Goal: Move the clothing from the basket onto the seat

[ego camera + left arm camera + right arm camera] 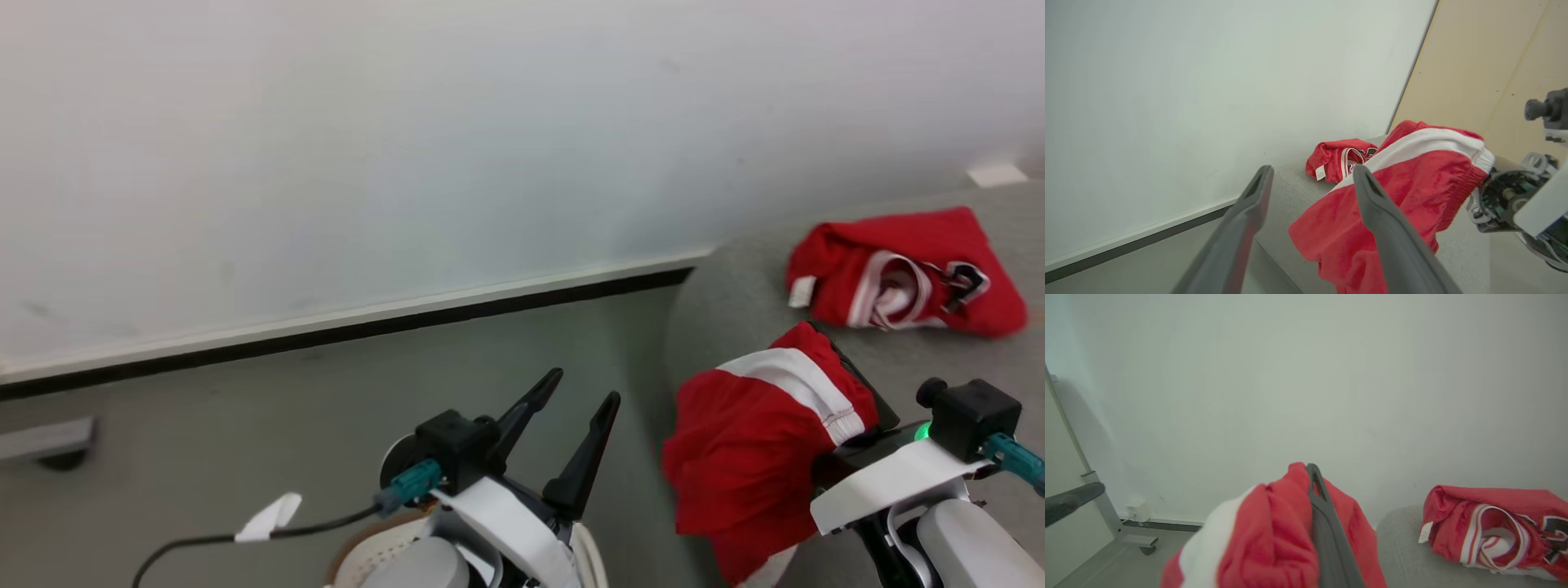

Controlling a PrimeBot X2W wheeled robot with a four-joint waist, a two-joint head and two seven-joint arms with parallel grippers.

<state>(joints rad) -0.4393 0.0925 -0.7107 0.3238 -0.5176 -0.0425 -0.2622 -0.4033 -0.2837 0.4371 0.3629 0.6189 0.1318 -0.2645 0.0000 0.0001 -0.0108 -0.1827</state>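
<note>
A red jersey [906, 269] lies on the grey seat [735, 302] by the white wall [408, 163]. The right gripper [1312, 473] pinches red shorts [751, 441] over the seat's edge. The left gripper [586, 385] gapes empty above the basket [367, 559].

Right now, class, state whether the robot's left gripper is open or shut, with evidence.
Open. The left gripper has its two dark fingers spread apart, gripping nothing.

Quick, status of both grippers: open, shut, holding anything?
Left gripper: jaws open, holding nothing.
Right gripper: jaws shut on a red garment with a white stripe.
</note>
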